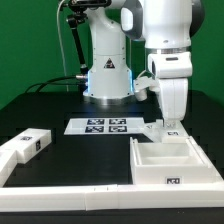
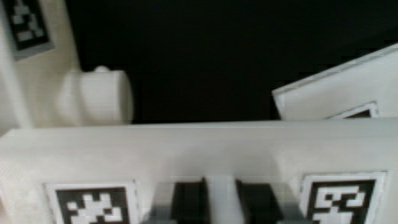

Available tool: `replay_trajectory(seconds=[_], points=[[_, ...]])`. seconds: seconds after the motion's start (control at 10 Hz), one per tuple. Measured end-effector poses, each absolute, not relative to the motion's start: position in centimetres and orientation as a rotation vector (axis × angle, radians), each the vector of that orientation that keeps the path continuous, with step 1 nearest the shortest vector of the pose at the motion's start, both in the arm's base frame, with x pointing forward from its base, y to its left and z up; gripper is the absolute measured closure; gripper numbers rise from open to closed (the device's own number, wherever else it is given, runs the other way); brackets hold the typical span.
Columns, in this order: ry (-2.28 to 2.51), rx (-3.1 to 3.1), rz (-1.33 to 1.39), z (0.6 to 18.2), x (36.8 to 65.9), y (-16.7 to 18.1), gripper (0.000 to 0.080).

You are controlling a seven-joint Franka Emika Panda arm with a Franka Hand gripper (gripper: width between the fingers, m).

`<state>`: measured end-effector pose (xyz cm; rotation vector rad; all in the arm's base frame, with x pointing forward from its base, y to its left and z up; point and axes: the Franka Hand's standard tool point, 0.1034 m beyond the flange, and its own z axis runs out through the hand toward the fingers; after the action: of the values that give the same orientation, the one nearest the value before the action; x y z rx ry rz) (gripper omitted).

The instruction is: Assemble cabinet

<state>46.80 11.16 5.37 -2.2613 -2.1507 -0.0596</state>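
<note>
The cabinet's open box shell [image 1: 172,163] lies on the black table at the exterior view's right, with a tag on its front wall. My gripper [image 1: 170,124] reaches straight down at the shell's far edge. In the wrist view my two dark fingers [image 2: 189,202] stand close together with a thin white strip between them. They are shut on a white tagged cabinet panel [image 2: 196,155] with a marker tag on each side of the fingers. A small tagged block [image 1: 27,145] lies at the exterior view's left. Another white part with a round knob [image 2: 98,96] lies beyond the panel.
The marker board [image 1: 105,125] lies in front of the robot base [image 1: 108,80]. A long low white rail [image 1: 90,196] runs along the front edge. In the wrist view a slanted white part [image 2: 338,95] lies on the black table beyond the panel.
</note>
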Motion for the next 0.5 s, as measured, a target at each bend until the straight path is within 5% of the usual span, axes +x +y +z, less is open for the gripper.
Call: replay_trajectory(seconds=[0.5], points=[[-2.139, -2.285, -0.096, 5.5, 49.3, 11.0, 0.0729]])
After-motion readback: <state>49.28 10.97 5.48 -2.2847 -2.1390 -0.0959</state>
